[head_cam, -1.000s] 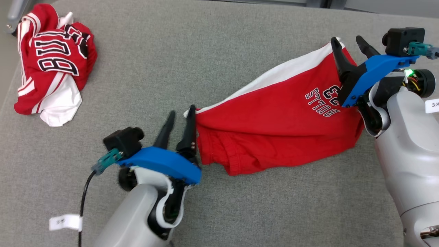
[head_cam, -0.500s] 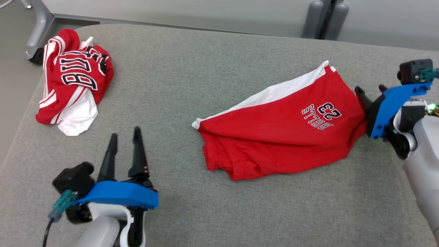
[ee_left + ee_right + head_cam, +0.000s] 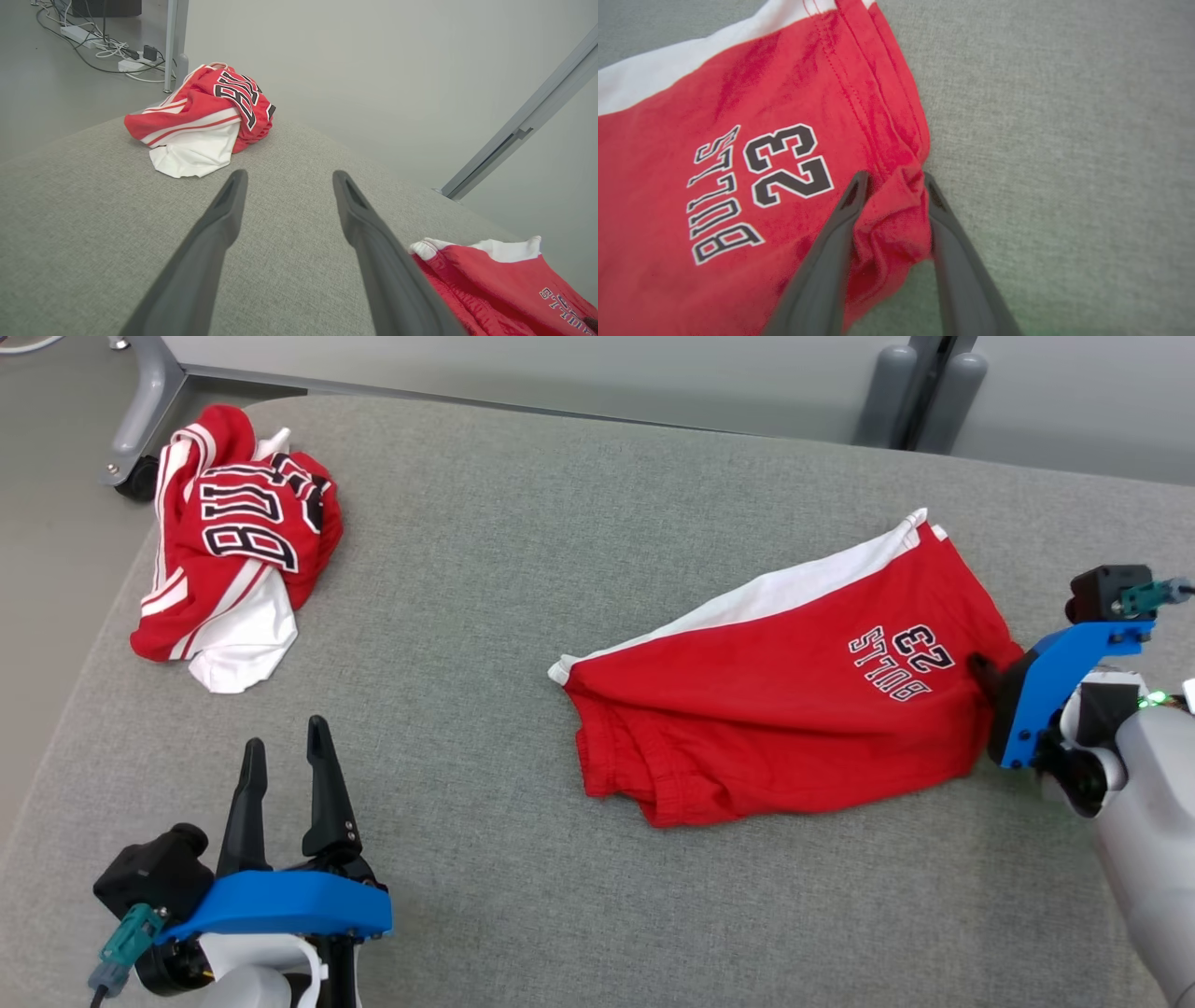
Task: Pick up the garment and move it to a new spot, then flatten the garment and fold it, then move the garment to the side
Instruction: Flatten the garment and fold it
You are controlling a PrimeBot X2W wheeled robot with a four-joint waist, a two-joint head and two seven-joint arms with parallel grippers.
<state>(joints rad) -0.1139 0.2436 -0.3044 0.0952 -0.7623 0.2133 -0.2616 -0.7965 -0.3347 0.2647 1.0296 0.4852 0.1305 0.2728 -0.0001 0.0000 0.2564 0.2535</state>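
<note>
On the grey cushion (image 3: 560, 523), a bunched edge of the shorts (image 3: 775, 709) is pinched by the right gripper (image 3: 894, 179), while the left gripper (image 3: 288, 175) is held spread, well apart.

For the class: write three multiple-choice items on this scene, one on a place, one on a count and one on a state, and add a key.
1. Where on the grey cushion does the crumpled jersey lie?
A. far left corner
B. near edge
C. far right

2. How many garments lie on the cushion?
A. one
B. two
C. three

3. The left gripper is:
A. shut on cloth
B. shut, empty
C. open, empty

Key: 1 A, it sits at the head view's upper left; 2 B, the jersey and the red shorts; 3 C, its fingers stand apart with bare cushion between them.
</note>
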